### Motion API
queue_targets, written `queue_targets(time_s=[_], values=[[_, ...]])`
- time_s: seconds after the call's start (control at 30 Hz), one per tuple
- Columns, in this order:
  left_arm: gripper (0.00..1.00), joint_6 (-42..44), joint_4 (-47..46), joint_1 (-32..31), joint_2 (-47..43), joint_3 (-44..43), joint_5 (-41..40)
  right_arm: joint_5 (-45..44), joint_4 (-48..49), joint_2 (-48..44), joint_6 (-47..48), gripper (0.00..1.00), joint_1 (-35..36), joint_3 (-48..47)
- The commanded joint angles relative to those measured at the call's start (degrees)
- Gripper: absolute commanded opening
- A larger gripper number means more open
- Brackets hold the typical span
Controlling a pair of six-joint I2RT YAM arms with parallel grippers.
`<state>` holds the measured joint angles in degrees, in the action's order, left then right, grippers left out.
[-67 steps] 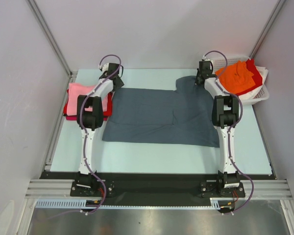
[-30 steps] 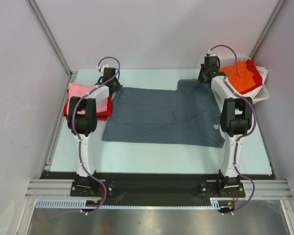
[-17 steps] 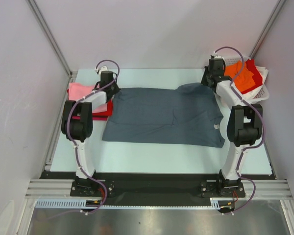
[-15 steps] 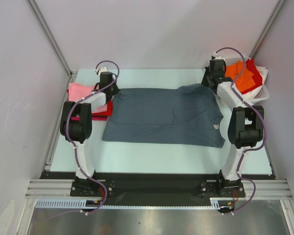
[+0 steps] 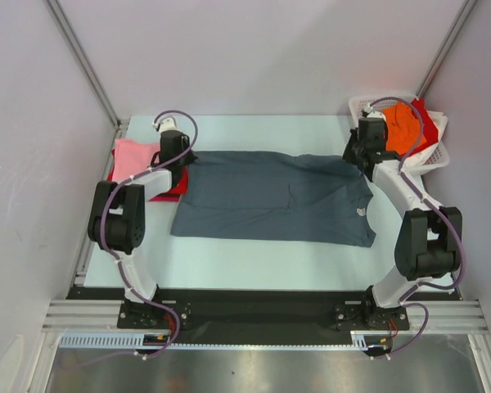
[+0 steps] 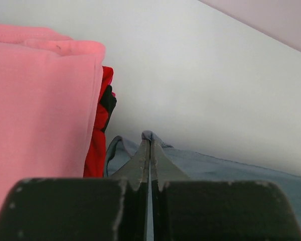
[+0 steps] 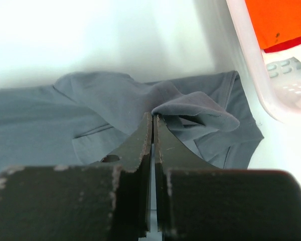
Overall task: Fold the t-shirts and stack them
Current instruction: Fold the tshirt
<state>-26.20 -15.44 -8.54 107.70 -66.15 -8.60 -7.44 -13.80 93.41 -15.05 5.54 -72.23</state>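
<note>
The near hem of the blue-grey t-shirt [image 5: 270,196] lies flat and unmoved across the middle of the tabletop [image 5: 254,262], while everything farther back has shifted. Both elbows have swung outward toward the frame's edges, and the two wrists have drifted slightly apart along the shirt's far edge. The sleeve that stuck up at upper right a moment ago is now drawn down, so that edge reads almost straight. The left pincer [image 5: 182,161] is together, clamped on a small peak of cloth at the far left corner. The right pincer [image 5: 353,155] is likewise shut, on a raised fold beside the sleeve. This looks like the start of the first fold, far edge toward near, with stacking still ahead. Beyond, at upper left, a pink t-shirt [image 5: 131,155] covers most of a red t-shirt [image 5: 176,187]. At upper right, the basket [image 5: 438,155] holds an orange t-shirt [image 5: 401,131] whose lower layers are hidden. From above, the wrists hide the fingertips, and each wrist view is half blocked by its own fingers, so how much cloth is gripped cannot be told.
</note>
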Motion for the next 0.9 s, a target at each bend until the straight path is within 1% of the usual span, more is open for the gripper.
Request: queue_targets(time_s=[0.0, 0.23, 0.4, 0.63, 0.87], values=[[0.0, 1.9, -5.9, 0.3, -5.5, 2.3, -0.3, -0.1, 1.9, -4.5, -0.9, 0.0, 0.1, 0.8], [0.0, 2.5, -10.0, 0.3, -8.3, 7.4, 1.0, -1.1, 0.3, -9.9, -1.0, 0.0, 0.0, 3.3], [0.0, 2.0, -10.4, 0.2, -9.2, 10.1, 1.2, -0.7, -0.3, -13.6, -1.3, 0.0, 0.2, 6.9], [0.0, 1.0, -12.5, 0.2, -13.7, 15.5, 0.2, -0.9, -0.3, -19.5, -1.9, 0.0, 0.2, 11.7], [0.0, -1.0, -14.2, -0.3, -17.4, 21.0, -0.4, -0.9, -1.8, -22.9, -2.0, 0.0, -0.1, 14.1]])
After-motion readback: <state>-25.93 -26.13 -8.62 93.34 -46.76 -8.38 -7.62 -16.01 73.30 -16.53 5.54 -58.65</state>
